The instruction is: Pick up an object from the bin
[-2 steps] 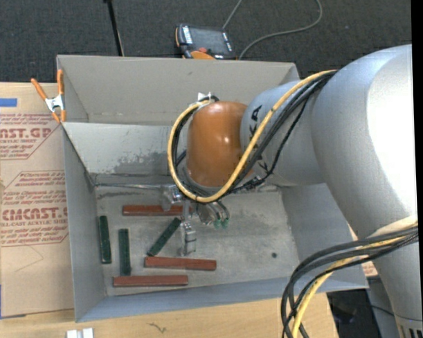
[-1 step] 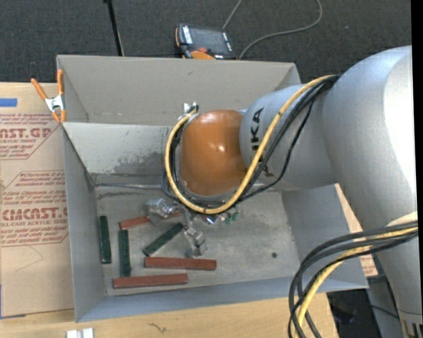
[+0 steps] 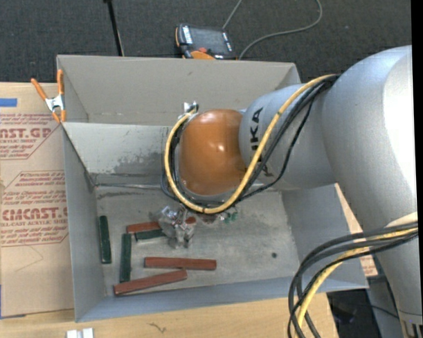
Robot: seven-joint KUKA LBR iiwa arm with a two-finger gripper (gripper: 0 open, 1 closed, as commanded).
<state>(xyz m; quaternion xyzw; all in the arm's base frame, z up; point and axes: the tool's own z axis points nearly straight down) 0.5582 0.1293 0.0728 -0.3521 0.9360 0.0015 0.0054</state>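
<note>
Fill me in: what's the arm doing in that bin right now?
The KUKA arm comes into the grey bin from the right, with its gripper down near the floor around the middle. The gripper sits at the right ends of a short reddish-brown stick and a short green stick lying side by side. Nothing is visibly held. Two longer green sticks lie to the left and two long reddish-brown sticks nearer the front wall.
</note>
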